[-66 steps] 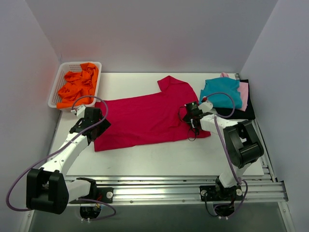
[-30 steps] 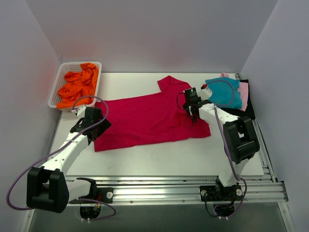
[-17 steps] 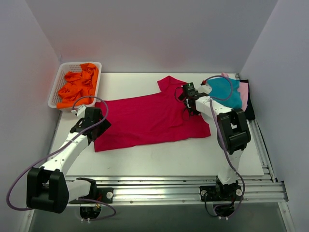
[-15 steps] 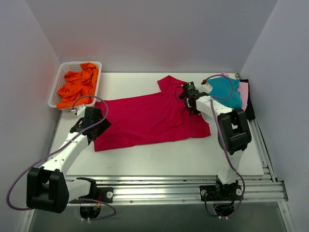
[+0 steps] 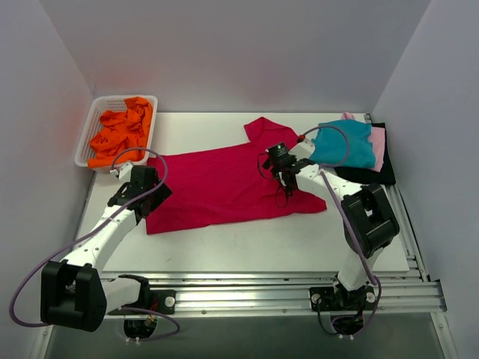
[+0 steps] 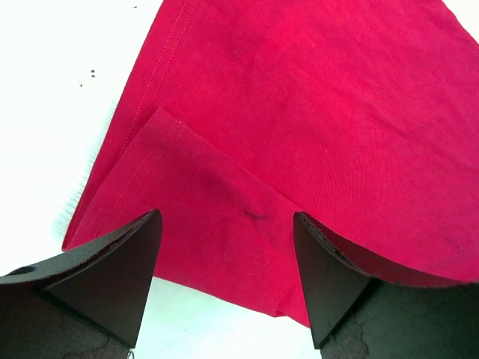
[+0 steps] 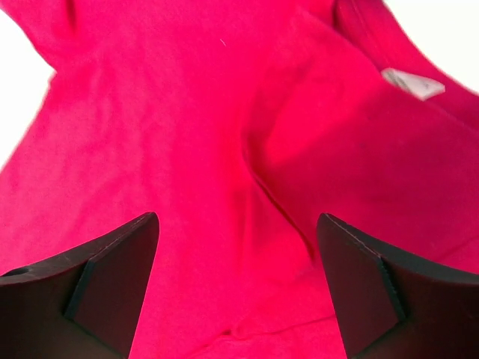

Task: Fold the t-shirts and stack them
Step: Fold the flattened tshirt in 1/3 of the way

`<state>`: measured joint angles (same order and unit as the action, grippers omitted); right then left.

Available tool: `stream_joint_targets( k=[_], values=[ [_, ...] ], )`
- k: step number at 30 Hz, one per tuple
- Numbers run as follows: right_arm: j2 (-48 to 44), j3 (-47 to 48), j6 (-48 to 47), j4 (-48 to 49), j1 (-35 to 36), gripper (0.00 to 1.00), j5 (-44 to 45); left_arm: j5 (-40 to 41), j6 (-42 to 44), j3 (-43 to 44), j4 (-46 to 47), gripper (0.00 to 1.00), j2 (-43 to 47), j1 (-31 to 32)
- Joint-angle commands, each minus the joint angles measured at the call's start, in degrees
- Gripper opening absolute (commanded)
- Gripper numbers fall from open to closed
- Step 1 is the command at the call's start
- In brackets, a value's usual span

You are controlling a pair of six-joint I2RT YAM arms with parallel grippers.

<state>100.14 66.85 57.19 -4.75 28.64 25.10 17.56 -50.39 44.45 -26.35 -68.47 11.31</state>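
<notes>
- The right gripper (image 5: 284, 178) was pressed together a second ago. It now stands spread with nothing between its fingers (image 7: 97, 292), and only red cloth shows beneath them.
- In that second it let go, swung toward the far sleeve, and came back in over the chest area of the crimson shirt (image 5: 217, 183).
- My reading is that a tug at the collar end is finished and this arm is looking for a new hold. The near side, with its sleeve, has already been folded in.
- The right arm reaches forward and leftward from its base, with its wrist tipped down over the cloth. Its wrist view shows a soft crease running up the shirt and a white label (image 7: 412, 82) near the collar.
- The left gripper (image 5: 138, 187) has not shifted. Its fingers (image 6: 112, 277) are spread and it hovers over the hem corner near the table's (image 5: 224, 247) left edge, where a small flap of hem is turned over.
- The left arm is stretched forward with a bent elbow.
- The crimson shirt lies flat across the middle of the table, hem to the left.
- The teal shirt (image 5: 344, 146) sits on a pink shirt (image 5: 378, 146) and a black shirt (image 5: 378, 176) at the far right corner.
- The orange shirt (image 5: 120, 131) is crumpled in the basket (image 5: 88, 127) at the far left corner.
</notes>
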Motion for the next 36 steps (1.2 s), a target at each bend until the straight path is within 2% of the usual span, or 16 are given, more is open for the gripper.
stream_joint_targets(
  k=[1, 10, 16, 20, 23, 27, 28, 31, 36],
  values=[
    [1.19, -1.19, 1.61, 0.1, 0.71, 0.81, 1.18, 0.37, 0.21, -0.5, 1.04, 0.8, 1.93, 0.2],
    [3.05, -3.57, 2.4, 1.15, 2.12, 0.73, 1.0, 0.46, 0.21, -0.5, 1.04, 0.8, 1.67, 0.2],
    [4.01, -5.32, 2.31, 2.12, 2.47, 0.71, 0.12, 0.63, 0.12, -0.59, 1.04, 0.8, 1.58, 0.2],
    [4.36, -6.03, 2.31, 2.64, 2.47, 0.63, -0.23, 0.63, 0.12, -0.59, 1.12, 0.8, 1.49, 0.2],
    [4.63, -6.2, 2.05, 3.08, 2.47, 0.51, -0.58, 0.63, 0.12, -0.59, 1.21, 0.8, 1.23, 0.2],
    [5.24, -6.03, 1.79, 3.61, 2.47, 0.26, -0.93, 0.72, 0.12, -0.68, 1.39, 0.8, 0.97, 0.2],
    [5.33, -5.94, 1.79, 3.7, 2.47, 0.17, -1.02, 0.81, 0.03, -0.59, 1.47, 0.8, 0.79, 0.2],
    [6.03, -5.15, 1.43, 3.7, 2.47, 0.0, -1.28, 0.89, 0.03, -0.59, 1.47, 0.8, 0.62, 0.2],
    [7.17, -3.57, 1.35, 3.96, 2.47, 0.0, -1.81, 1.07, 0.03, -0.5, 1.48, 0.8, 0.44, 0.2]
  ],
)
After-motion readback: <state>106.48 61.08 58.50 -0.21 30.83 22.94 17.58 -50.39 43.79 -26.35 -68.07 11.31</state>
